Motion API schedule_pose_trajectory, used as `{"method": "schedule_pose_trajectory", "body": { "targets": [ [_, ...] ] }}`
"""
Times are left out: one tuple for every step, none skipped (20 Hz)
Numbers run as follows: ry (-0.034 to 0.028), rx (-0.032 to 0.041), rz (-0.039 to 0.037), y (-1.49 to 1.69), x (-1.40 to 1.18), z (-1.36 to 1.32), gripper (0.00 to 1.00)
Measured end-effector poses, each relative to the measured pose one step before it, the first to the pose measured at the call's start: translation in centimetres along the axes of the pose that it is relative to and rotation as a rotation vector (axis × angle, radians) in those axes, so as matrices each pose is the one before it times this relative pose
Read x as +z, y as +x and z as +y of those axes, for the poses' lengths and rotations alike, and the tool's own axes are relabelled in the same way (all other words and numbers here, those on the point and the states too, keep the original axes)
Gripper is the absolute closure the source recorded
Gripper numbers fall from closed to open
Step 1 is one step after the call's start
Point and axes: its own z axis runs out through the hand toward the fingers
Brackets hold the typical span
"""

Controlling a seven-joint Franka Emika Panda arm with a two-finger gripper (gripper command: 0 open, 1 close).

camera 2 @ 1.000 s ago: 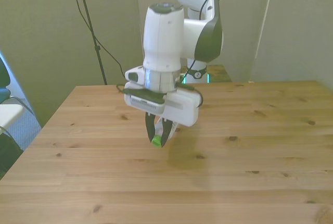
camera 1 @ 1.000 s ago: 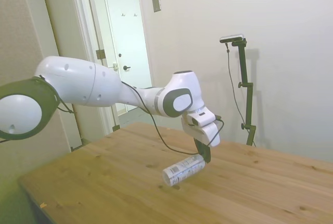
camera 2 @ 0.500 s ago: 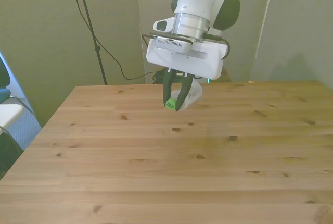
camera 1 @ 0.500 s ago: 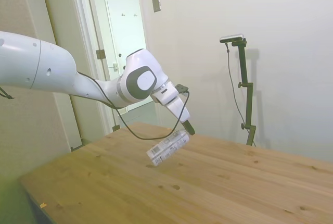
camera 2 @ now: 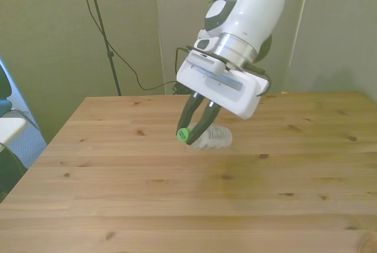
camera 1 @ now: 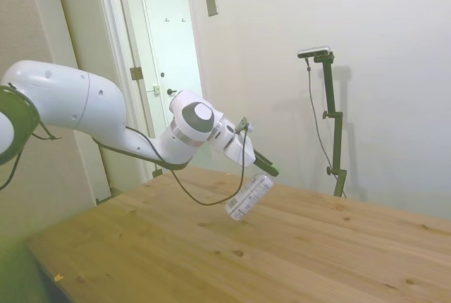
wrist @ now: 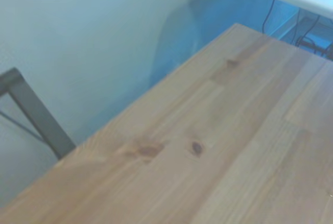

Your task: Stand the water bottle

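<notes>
The water bottle (camera 1: 249,197) is a slim clear-whitish plastic bottle with a printed white label. It hangs tilted above the wooden table (camera 1: 317,261), its base pointing down toward the tabletop. In the front view the water bottle (camera 2: 213,137) shows its green cap (camera 2: 183,135) at the front view's left end. My gripper (camera 1: 268,170) is shut on the bottle's neck, just behind the cap. From the front, the gripper (camera 2: 191,137) has its dark fingers (camera 2: 201,123) angled down from the white hand. The wrist view shows only bare table (wrist: 218,146), not the bottle.
A white door (camera 1: 169,63) stands behind the table's far corner in the side view. A chair's edge (camera 2: 5,117) shows at the front view's left. A grey bar (wrist: 36,114) crosses beyond the table edge in the wrist view.
The arm has raised the bottle. The bottle now tilts more steeply, base downward, and the hand has rotated.
</notes>
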Motion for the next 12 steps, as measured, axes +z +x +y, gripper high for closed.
{"method": "schedule_pose_trajectory", "body": {
  "targets": [
    [0.01072,0.01829,0.04105,-1.089,0.264,-0.291,1.00],
    [0.01458,0.05507,0.09473,-1.180,0.522,-1.308,1.00],
    [0.00576,0.01642,0.05660,0.103,-0.051,-0.058,1.00],
    [0.00969,0.01924,0.04591,-0.061,-0.179,-0.157,1.00],
    [0.01374,0.02037,0.04404,-0.191,-0.308,-0.246,1.00],
    [0.01970,0.02040,0.04245,-0.321,-0.455,-0.283,1.00],
    [0.02248,0.01820,0.03957,-0.353,-0.492,-0.336,1.00],
    [0.02434,0.01741,0.03941,-0.369,-0.531,-0.332,1.00],
    [0.02607,0.01553,0.04059,-0.396,-0.505,-0.358,1.00],
    [0.02422,0.00591,0.03900,-0.418,-0.379,-0.282,1.00],
    [0.01793,-0.00197,0.03370,-0.409,-0.262,-0.381,1.00],
    [0.01585,0.00794,0.02682,-0.277,-0.126,-0.869,1.00]
  ]
}}
